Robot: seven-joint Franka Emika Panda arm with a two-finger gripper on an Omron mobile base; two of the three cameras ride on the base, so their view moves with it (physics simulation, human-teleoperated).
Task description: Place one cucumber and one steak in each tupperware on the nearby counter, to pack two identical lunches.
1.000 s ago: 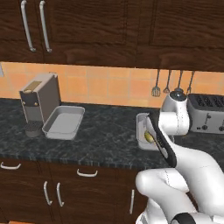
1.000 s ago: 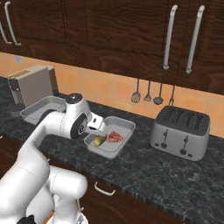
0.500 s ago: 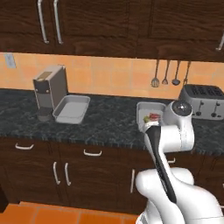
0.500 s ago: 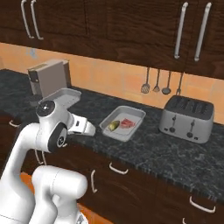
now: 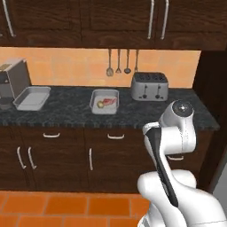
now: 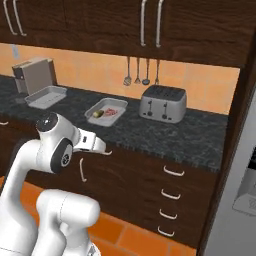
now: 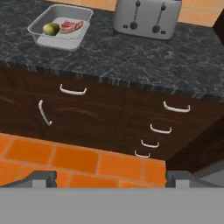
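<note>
Hand view looks down on the gripper (image 7: 111,175), jaws spread wide and empty, well back from the counter (image 7: 131,57); one tupperware (image 7: 54,38) beside the toaster (image 7: 146,17) holds a cucumber (image 7: 50,29) touching a steak (image 7: 71,26); another tupperware (image 5: 31,98) sits far left.

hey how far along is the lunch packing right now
Half done: one tupperware holds a cucumber and a steak. The gripper is open and carries nothing. Left: the other tupperware by the coffee machine looks empty.
</note>
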